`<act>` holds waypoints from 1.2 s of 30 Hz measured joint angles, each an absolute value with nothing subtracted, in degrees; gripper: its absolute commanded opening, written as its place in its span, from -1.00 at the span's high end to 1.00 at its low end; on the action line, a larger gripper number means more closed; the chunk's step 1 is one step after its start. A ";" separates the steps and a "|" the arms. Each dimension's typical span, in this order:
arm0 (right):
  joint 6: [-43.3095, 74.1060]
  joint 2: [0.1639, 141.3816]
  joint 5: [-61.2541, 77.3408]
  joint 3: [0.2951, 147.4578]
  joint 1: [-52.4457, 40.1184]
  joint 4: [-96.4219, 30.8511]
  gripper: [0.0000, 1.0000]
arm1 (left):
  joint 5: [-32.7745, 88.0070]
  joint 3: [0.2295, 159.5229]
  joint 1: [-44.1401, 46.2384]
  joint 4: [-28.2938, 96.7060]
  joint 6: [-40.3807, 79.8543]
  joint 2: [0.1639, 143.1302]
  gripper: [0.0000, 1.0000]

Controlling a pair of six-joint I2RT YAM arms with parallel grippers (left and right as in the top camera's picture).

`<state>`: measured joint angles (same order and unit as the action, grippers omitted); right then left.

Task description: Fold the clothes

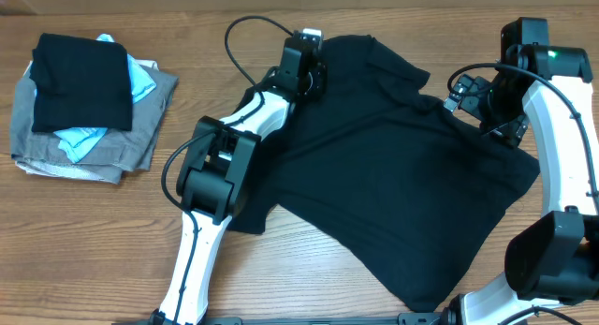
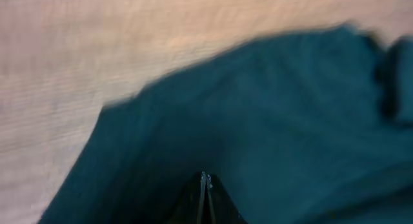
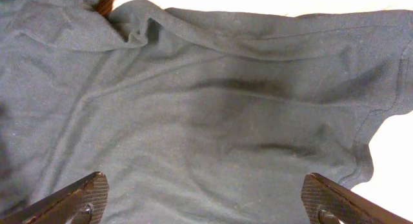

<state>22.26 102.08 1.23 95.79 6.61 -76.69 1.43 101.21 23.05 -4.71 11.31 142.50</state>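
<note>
The black T-shirt lies spread out and slanted across the middle and right of the table, with wrinkles near its far edge. My left gripper is at the shirt's far left edge. In the left wrist view its jaws are pressed together with the black fabric right at the tips. That view is blurred. My right gripper hovers over the shirt's far right part. In the right wrist view its jaws are wide open and empty above the fabric.
A pile of clothes sits at the far left: a folded black garment on top of a light-blue one and a grey one. The wooden table shows in front of the pile. Cables hang by both arms.
</note>
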 measured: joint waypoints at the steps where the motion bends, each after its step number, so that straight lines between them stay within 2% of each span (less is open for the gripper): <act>1: 22.26 102.08 1.23 95.79 6.61 -76.69 -1.00 | 1.56 101.30 22.83 -4.36 11.16 142.56 0.92; 9: 22.28 102.08 1.23 95.79 6.61 -76.71 -1.00 | 1.45 103.00 22.76 6.02 10.28 141.05 0.92; 15: 22.26 102.08 1.23 95.79 6.59 -76.71 -1.00 | 1.45 103.37 22.76 9.26 9.61 140.03 0.92; 20: 22.26 102.08 1.23 95.79 6.61 -76.69 -1.00 | 1.26 102.06 22.76 8.34 8.47 138.12 0.54; 22: 22.26 102.08 1.26 95.79 6.61 -76.69 -1.00 | 1.23 101.60 22.76 7.31 8.58 135.90 0.49; 24: 22.26 102.08 1.23 95.79 6.61 -76.69 -1.00 | 1.23 101.60 22.76 6.68 8.58 132.14 0.53; 28: 22.31 102.08 1.23 95.79 6.61 -76.64 -1.00 | 1.17 101.69 22.74 9.96 10.48 121.51 0.88; 29: 22.28 102.08 1.23 95.77 6.61 -76.69 -1.00 | 1.10 101.82 22.74 12.71 11.22 118.65 0.92; 32: 22.28 102.08 1.21 95.77 6.61 -76.66 -1.00 | 1.04 102.83 22.74 24.88 13.47 111.68 0.92; 36: 22.26 102.08 1.21 95.77 6.61 -76.71 -1.00 | 1.08 103.57 22.74 46.72 16.62 109.34 0.91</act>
<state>22.26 102.08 1.21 95.77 6.61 -76.71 1.08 103.57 22.74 46.72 16.62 109.34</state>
